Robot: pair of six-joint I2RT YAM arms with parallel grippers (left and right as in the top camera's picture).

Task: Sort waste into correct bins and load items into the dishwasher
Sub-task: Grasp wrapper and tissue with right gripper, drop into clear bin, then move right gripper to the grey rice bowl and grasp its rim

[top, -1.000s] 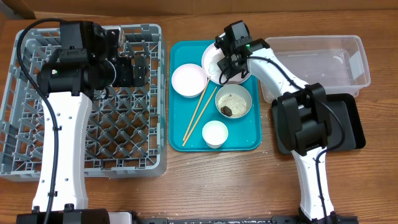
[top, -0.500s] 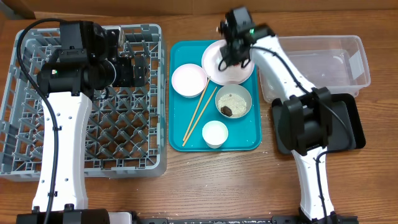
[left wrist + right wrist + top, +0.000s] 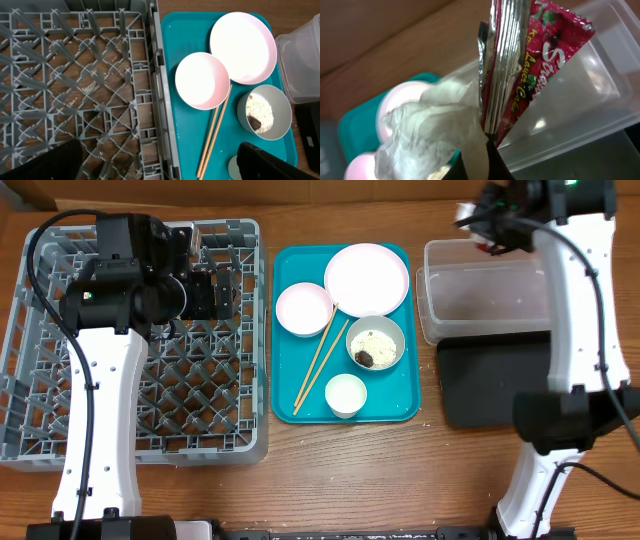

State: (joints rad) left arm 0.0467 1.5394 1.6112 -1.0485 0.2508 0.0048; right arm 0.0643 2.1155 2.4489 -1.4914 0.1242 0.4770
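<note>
My right gripper [image 3: 490, 225] is shut on the shiny red snack wrapper [image 3: 540, 60] and the crumpled white tissue [image 3: 430, 125], held together above the far left corner of the clear tub [image 3: 490, 295]. The black tray [image 3: 490, 385] lies just in front of the tub. The round plate [image 3: 366, 278] is bare on the teal tray [image 3: 290, 405], with a pinkish-white bowl [image 3: 303, 308], a grey-white bowl [image 3: 375, 343] holding rice and a brown lump, a small white bowl [image 3: 346, 394] and two chopsticks [image 3: 322, 360]. My left gripper [image 3: 215, 290] is open and empty over the grey dish rack [image 3: 130, 410].
The left wrist view shows the rack's lattice floor [image 3: 75, 75], its right wall and the teal tray [image 3: 180, 140] close beside it. The rack holds no dishes. Bare wooden table [image 3: 350, 480] runs along the front.
My right gripper has risen off the plate with the wrapper and tissue and swung right, to above the clear tub. The plate is now bare. The left arm has not moved.
</note>
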